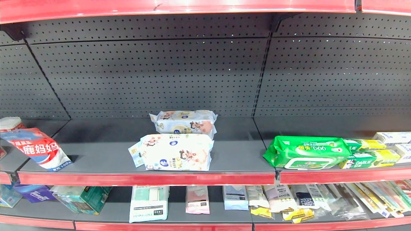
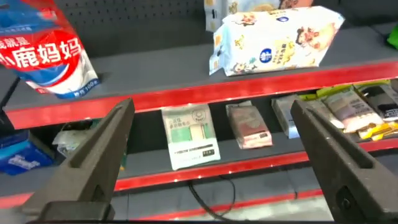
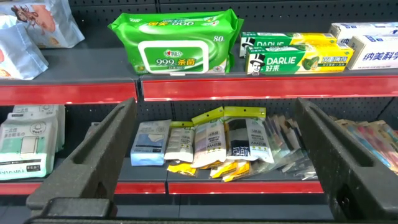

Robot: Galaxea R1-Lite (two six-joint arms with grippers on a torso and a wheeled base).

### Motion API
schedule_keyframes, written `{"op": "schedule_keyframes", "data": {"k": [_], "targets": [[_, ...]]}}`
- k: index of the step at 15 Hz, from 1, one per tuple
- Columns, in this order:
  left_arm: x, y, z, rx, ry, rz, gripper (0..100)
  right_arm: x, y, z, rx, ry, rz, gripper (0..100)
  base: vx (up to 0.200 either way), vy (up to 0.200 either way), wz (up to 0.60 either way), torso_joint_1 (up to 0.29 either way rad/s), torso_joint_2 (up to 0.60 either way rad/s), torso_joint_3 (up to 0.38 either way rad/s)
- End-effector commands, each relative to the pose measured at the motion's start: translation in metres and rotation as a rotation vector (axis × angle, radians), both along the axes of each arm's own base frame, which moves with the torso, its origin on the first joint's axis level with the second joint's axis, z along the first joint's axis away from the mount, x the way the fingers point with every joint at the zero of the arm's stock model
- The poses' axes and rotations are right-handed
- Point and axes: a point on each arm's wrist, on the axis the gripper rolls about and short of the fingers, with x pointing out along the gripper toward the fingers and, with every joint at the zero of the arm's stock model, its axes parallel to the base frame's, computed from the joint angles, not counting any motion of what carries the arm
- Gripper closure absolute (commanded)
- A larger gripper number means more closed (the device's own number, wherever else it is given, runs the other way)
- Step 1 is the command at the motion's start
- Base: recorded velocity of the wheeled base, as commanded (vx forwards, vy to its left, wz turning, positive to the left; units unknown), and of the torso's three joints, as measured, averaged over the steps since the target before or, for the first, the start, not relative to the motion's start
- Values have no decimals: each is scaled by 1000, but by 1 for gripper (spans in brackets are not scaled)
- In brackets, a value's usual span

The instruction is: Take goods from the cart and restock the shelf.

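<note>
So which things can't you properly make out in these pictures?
- Head view: the rear wipes pack is partly hidden behind the front wipes pack.
- Head view: the white boxes are cut off by the right edge.
- Head view: the small packets below the red shelf edge overlap, and it hides their tops.
- Right wrist view: the flat packets are partly blocked by the right fingers.

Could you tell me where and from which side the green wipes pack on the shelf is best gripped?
Grip the green wipes pack across its short front-to-back width, near the free left end, coming from above and in front. It stands on its narrow side, long side along the shelf edge, and toothpaste boxes crowd its right end, so that looks safest.
</note>
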Motion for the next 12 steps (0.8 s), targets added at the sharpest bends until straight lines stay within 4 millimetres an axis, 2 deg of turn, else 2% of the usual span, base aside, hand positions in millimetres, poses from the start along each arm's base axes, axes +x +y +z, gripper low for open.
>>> {"op": "schedule_keyframes", "data": {"k": [1,4,8,9,12], "targets": [[-15,-1,-26,10,-89,3,0,0,0,0,1,1,0,0,0,0,0,0,0,0],[-12,0,-28,11,-93,12,0,0,0,0,-1,1,0,0,0,0,0,0,0,0],[-2,2,-54,25,-86,77,0,0,0,0,1,1,0,0,0,0,0,0,0,0],[-2,3,-56,15,-56,121,0,0,0,0,-1,1,0,0,0,0,0,0,0,0],[-3,3,-56,-42,-60,108,0,0,0,0,-1,1,0,0,0,0,0,0,0,0]]}}
